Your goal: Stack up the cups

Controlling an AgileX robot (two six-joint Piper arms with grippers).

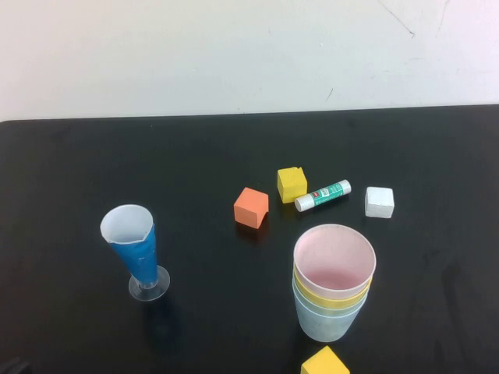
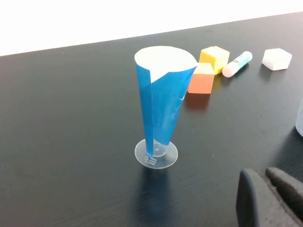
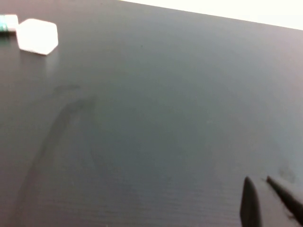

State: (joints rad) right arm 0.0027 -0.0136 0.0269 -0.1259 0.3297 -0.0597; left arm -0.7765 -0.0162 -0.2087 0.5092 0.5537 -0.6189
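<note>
High view
Cups: a nested stack (image 1: 334,282) stands upright on the black table (image 1: 93,171), front right of centre; the pink cup (image 1: 334,259) sits on top, a yellow rim (image 1: 331,297) under it, then a pale green rim and the light blue cup (image 1: 327,323) at the base.
Cone glass (image 1: 134,248): blue and white, upright on a clear foot, front left, well apart from the stack.
Blocks: orange block (image 1: 251,207) and yellow block (image 1: 291,184) behind the stack; white block (image 1: 379,202) to the right; a 2nd yellow block (image 1: 325,362) just in front of the stack.
Glue stick (image 1: 323,195): lying between the yellow and white blocks.
Arms: only a bit of the left one is visible here, at the bottom left corner.

Left wrist view
Left gripper (image 2: 266,196): low over the table near the cone glass; dark fingertips close together, holding nothing.

Right wrist view
Right gripper (image 3: 265,201): over bare table, the white block far off; fingertips nearly together, nothing between them.
</note>
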